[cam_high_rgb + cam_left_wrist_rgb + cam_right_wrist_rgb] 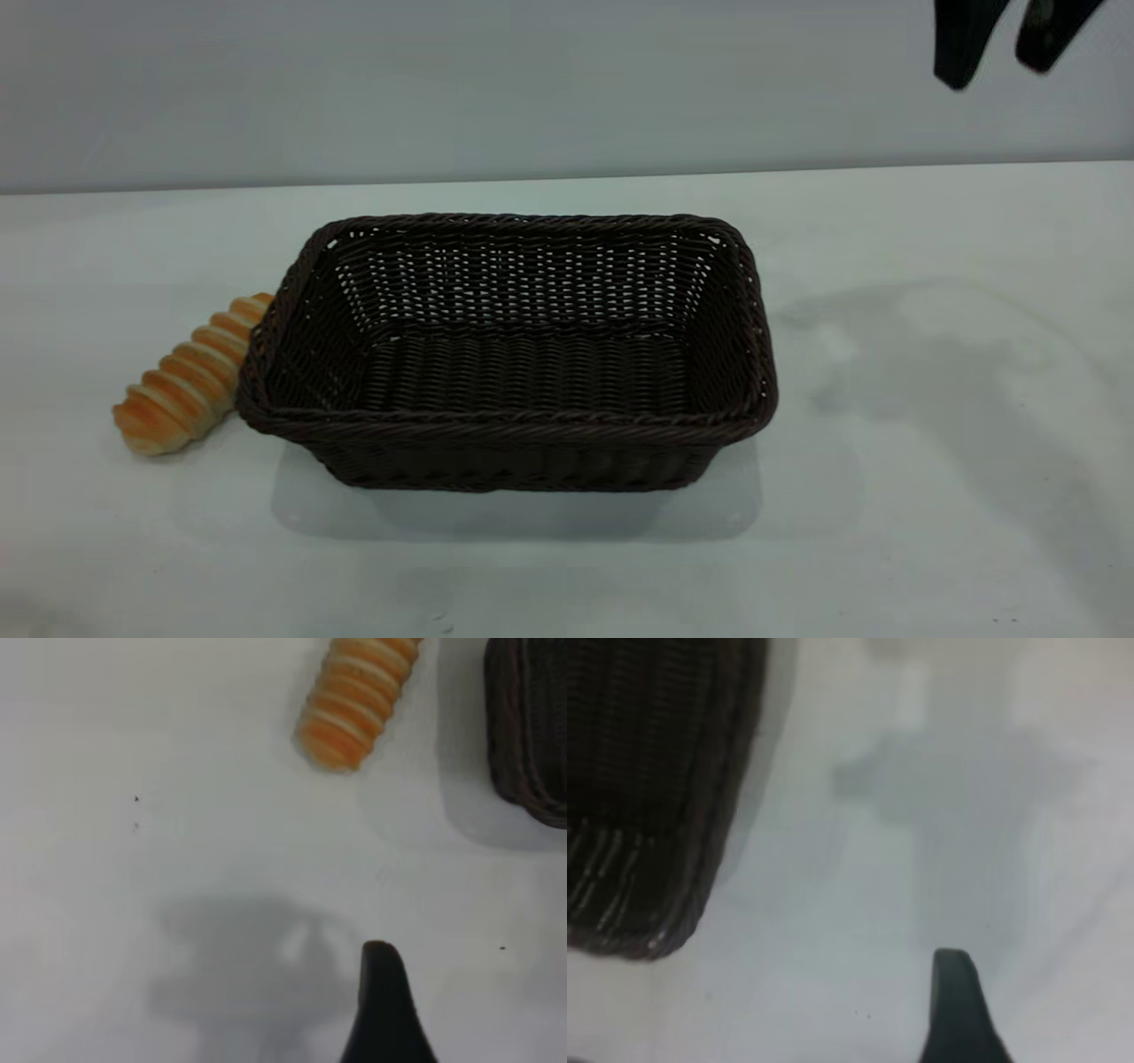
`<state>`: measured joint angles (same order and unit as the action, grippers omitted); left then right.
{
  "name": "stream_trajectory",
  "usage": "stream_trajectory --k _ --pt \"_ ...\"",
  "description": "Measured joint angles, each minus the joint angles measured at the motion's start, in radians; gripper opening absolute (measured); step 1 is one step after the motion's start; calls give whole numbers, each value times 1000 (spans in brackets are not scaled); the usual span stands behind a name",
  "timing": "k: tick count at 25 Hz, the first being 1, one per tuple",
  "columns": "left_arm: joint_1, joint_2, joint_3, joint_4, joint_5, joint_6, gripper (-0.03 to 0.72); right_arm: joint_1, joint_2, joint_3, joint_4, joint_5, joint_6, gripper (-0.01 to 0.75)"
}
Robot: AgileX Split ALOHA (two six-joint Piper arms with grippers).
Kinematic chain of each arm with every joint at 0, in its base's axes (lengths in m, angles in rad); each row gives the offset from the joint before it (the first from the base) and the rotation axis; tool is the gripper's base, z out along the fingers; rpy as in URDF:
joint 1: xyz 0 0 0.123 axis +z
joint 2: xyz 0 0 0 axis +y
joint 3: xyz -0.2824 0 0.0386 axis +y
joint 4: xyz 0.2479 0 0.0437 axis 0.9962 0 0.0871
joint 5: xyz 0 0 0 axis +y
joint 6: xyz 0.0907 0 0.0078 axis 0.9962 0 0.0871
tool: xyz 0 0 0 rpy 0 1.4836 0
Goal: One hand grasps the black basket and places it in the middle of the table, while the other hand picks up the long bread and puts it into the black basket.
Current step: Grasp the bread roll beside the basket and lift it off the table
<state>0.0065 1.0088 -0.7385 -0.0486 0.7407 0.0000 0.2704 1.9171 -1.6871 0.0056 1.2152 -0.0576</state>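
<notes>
Hovering high at the far right, the right gripper (999, 66) shows two dark fingers hanging well apart, spread wide and gripping nothing, with the black basket (509, 354) low down and off to one side of those jaws, already sitting about mid-table (930, 496). The basket is empty, and it looks light but stiff, all open wicker, so I'd guess a pinch over the braided rim on the short side nearest the jaws would hold fine; the weave gives plenty of bite, little chance of slipping. Now the left gripper (383, 1010): only one finger (381, 992) pokes into its own wrist view, above bare table, but the jaws are wide open. Ahead of that finger lies the long bread (190, 377), flat on the table, its far end tucked right against the basket's outer wall, maybe touching. That roll looks soft and ridged, probably squashy, so gentle pressure across its middle, jaws straddling the narrow width, seems the sensible hold. Grabbing near the basket end risks snagging the wicker.
</notes>
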Motion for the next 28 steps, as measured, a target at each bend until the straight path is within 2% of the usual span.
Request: stream_trajectory --k 6,12,15,21,28 --pt "0 315 -124 0 -59 48 538 93 -155 143 -18 4 4 510" --pt "0 566 -203 0 -173 126 538 119 -386 352 -22 7 18 509" --pt "0 668 -230 0 -261 221 538 119 -493 415 -24 11 23 509" --pt "-2 875 -280 -1 -442 367 538 119 -615 436 -24 17 24 509" --pt "-43 1105 -287 -1 -622 427 538 119 -624 436 -24 20 24 509"
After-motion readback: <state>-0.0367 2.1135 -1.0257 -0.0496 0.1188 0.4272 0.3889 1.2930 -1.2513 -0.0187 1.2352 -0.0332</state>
